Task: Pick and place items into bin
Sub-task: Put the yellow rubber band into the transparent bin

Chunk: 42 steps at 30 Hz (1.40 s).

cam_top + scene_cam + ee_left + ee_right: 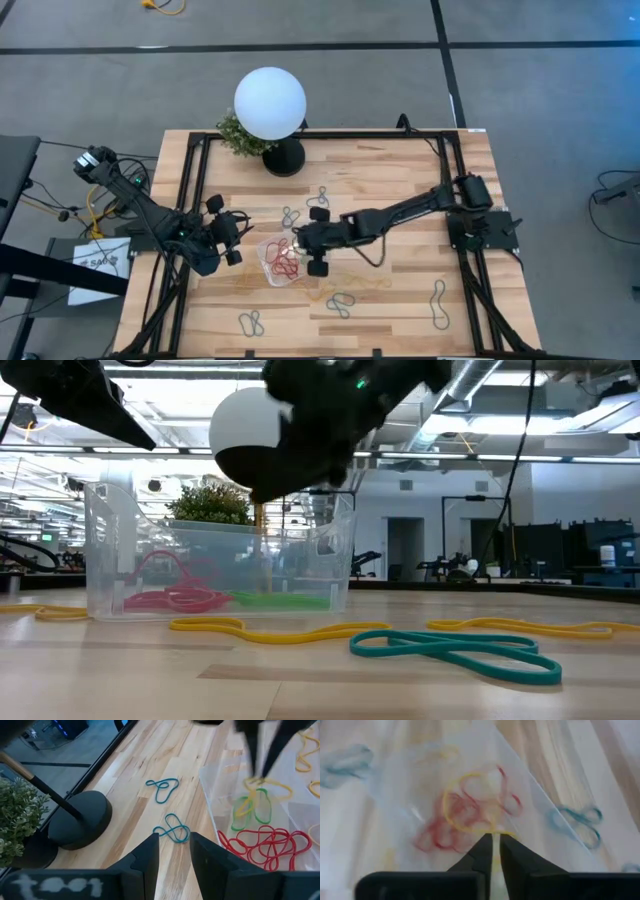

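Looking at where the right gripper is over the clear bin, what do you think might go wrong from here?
1. The yellow band hangs at the right gripper over the bin; with the fingers barely parted it may cling instead of dropping.
2. The gripper sits low at the bin's light, clear wall; pulling away could nudge or tip it, spilling the red bands.
3. The left gripper waits beside the bin, so a wide retreat may crowd it.

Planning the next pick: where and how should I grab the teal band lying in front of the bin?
The teal band lies flat in a long figure-eight. Probably come straight down and pinch the crossing at its middle, where both strands meet; the ends are single thin strands.
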Tool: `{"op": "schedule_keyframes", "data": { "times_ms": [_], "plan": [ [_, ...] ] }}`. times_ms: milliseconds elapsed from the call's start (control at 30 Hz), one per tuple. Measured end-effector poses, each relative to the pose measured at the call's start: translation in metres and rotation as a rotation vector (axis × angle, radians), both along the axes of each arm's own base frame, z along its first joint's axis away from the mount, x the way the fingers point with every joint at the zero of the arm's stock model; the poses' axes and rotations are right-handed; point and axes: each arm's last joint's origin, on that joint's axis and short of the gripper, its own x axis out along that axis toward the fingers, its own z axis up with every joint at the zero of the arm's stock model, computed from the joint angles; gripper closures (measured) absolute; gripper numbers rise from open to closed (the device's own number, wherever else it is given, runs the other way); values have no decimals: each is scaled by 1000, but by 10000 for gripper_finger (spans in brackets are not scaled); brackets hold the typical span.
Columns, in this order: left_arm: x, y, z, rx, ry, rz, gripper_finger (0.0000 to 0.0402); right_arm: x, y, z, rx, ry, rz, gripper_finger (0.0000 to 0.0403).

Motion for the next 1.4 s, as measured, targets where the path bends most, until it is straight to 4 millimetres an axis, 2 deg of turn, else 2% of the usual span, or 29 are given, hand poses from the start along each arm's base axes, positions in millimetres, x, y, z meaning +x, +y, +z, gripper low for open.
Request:
{"op": "schedule_keyframes", "data": {
  "times_ms": [100, 300, 467, 633, 900, 1067, 1233, 1400],
  "plan": [
    [0, 0, 0, -4, -1, 2, 301, 6, -8, -8, -14, 74, -21, 345],
    [0, -4, -3, -174, 52, -36, 301, 15, -8, -2, -14, 54, -17, 310],
    [-3, -10, -6, -404, 119, -51, 301, 18, -6, 9, -7, 20, -14, 300],
    [-4, -24, -15, -441, 163, -65, 301, 21, -3, 22, 1, -20, -7, 301],
    [3, -47, -43, -505, 312, -22, 301, 21, -3, 24, 45, -14, -51, 302],
    [11, -55, -65, -472, 371, 37, 301, 21, -3, 23, 81, -12, -85, 302],
    [21, -67, -87, -457, 445, -10, 301, 19, 0, 23, 100, 0, -99, 302],
    [29, -72, -106, -415, 489, -17, 301, 16, 9, 20, 196, 45, -111, 302]
  ]
}}
